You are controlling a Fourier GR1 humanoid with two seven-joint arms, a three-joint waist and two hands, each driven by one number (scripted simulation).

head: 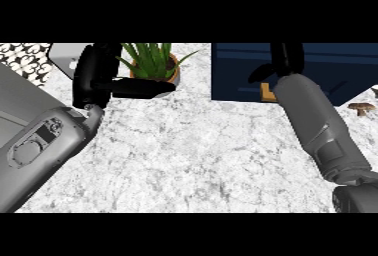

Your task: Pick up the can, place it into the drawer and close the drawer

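A white and grey marbled counter (pixel 192 155) fills most of the view. At its far edge stands a potted plant (pixel 153 62) with spiky green leaves in an orange-brown pot. A black-and-white patterned tile surface (pixel 22 57) shows at upper left. A small brown mushroom (pixel 361 107) lies near the right edge.

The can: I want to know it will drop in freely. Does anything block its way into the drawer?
Yes, the drawer does not look open yet. The right hand is by the handle on the blue cabinet's front. An orange patch beside the forearm is that handle. The plant and mushroom stand outside the drawer.
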